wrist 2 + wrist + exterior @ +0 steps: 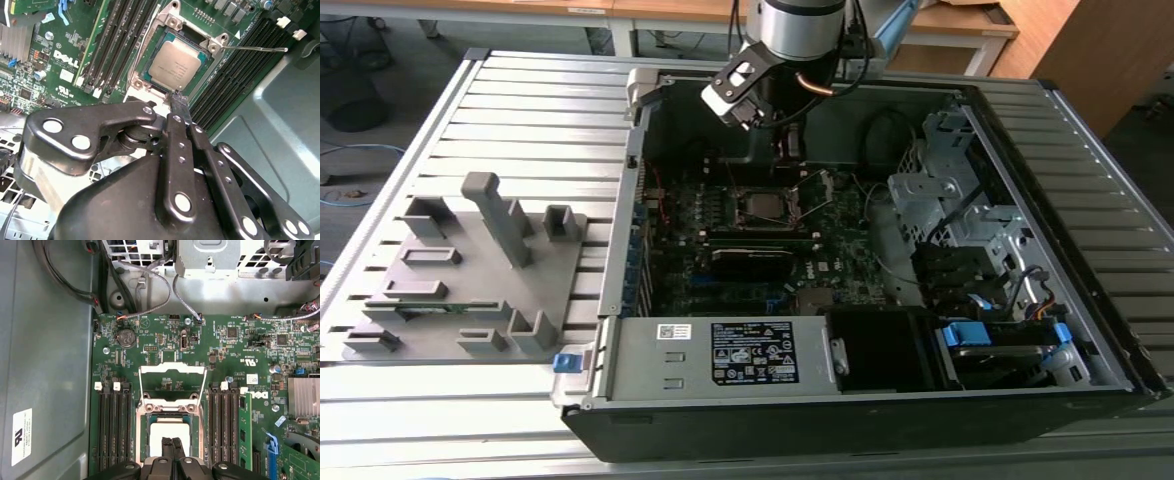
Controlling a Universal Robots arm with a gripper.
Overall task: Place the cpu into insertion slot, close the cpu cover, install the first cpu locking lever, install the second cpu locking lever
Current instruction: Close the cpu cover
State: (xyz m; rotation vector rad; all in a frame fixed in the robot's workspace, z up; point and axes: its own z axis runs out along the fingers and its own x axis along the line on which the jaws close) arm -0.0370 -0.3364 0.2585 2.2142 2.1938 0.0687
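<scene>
The cpu (176,64) lies flat in the insertion slot (172,21), its dull grey top facing up; I also see the cpu (172,432) in the first wrist view. The cpu cover (172,369) stands swung open, a silvery frame with the green board showing through its window. A thin locking lever (255,48) sticks out sideways, unlatched. My gripper (179,100) is shut with nothing between its fingers, its tips just above the chip's edge. In the exterior view the gripper (785,135) hangs inside the open case above the cpu (765,206).
Long black memory slots (112,425) flank the socket on both sides. A finned heat sink (302,397) and a drive cage (941,190) sit nearby. A power supply (747,350) fills the case's near end. A grey fixture with blocks (467,270) lies at the exterior view's left.
</scene>
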